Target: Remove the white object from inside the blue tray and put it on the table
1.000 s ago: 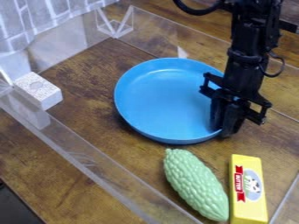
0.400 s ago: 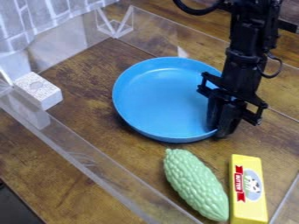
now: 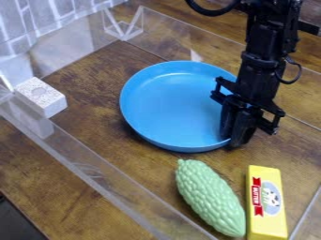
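The blue tray (image 3: 175, 105) lies on the dark wooden table (image 3: 88, 159), and its inside looks bare. No white object shows in the tray; it is hidden or out of view. My black gripper (image 3: 241, 139) points down at the tray's right rim, fingertips low at the rim's edge. Its fingers stand close together and look shut. The dark fingers hide whether anything sits between them.
A green bumpy gourd (image 3: 209, 197) and a yellow packet (image 3: 265, 202) lie in front of the tray. Clear plastic walls (image 3: 75, 141) fence the table on the left and back. A pale block (image 3: 38, 94) rests beyond the left wall.
The tray has crept very slightly to the left. The gripper has stayed at the tray's right rim, fingers unchanged.
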